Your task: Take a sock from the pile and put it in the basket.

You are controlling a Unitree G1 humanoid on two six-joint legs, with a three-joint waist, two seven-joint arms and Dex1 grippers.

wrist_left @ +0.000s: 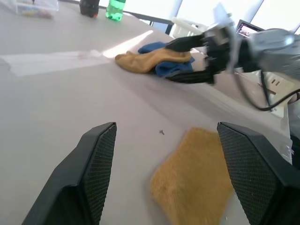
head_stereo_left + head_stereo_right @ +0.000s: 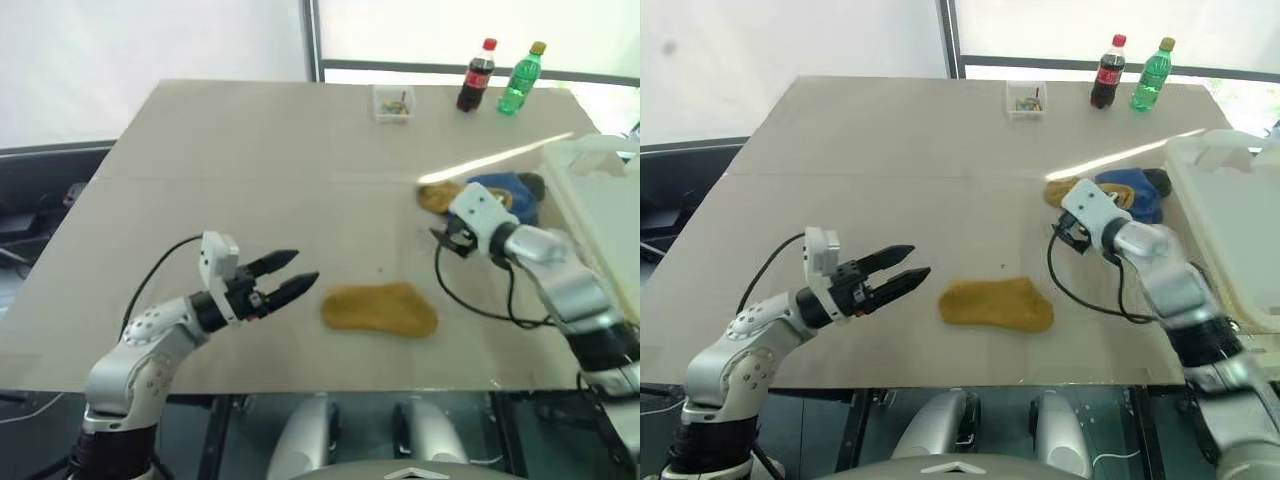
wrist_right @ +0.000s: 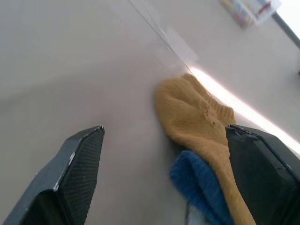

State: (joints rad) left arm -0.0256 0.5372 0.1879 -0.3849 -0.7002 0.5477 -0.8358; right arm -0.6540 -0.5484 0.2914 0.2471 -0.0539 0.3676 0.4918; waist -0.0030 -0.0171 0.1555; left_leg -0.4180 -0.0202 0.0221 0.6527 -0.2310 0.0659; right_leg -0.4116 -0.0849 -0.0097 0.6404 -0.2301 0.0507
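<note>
The right gripper hangs with its fingers spread wide and empty just on the near side of the pile, pointing into it; the right wrist view looks between the two fingers straight at a mustard-yellow sock lying over a blue one. The step in hand looks like the reach for a sock, with no grasp made yet. The next move calls for going on until the fingers straddle one sock, most likely the yellow edge nearest them, then closing, lifting it free of the others, and carrying it right to the basket, whose thick white rim stands just to the right of the pile.

The left gripper is also wide and holds nothing, level above the bench on the near left. Between the two arms, near the front edge, a single mustard-yellow sock lies flat, apart from the pile.

At the far edge stand a small clear box, a dark cola bottle and a green bottle, all well clear of the work. Nothing blocks the short way to the basket; the risk I see is pinching two tangled socks together.
</note>
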